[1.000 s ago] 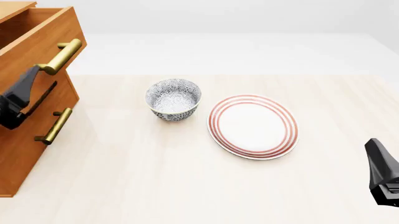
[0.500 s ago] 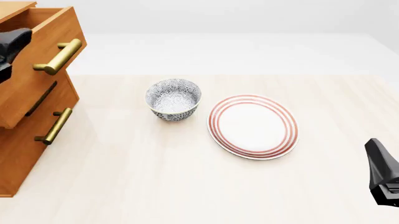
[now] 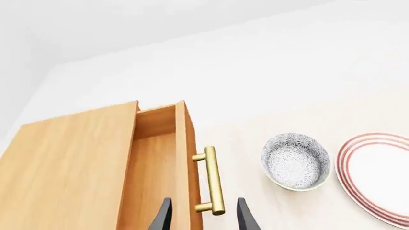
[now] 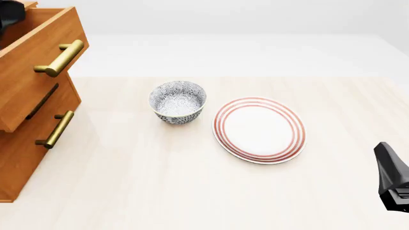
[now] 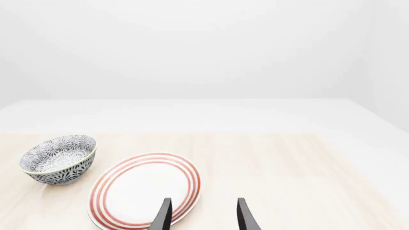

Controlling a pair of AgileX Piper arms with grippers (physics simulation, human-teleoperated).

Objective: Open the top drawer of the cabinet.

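Front view: orange-brown top drawer (image 4: 38,62) pulled out, brass-handled; left gripper (image 3: 203,221) and right gripper (image 5: 203,215) both parted, empty.

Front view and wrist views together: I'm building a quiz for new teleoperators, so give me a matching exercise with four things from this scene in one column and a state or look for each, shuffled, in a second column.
Things:
1. top drawer
2. bowl
3. plate
4. left gripper

States:
A. flat, white, with red rings round the rim
B. open, fingers apart and raised clear of the brass handle, not gripping it
C. pulled out past the cabinet front
D. upright, dark patterned, just left of the plate

Pairs: 1-C, 2-D, 3-A, 4-B
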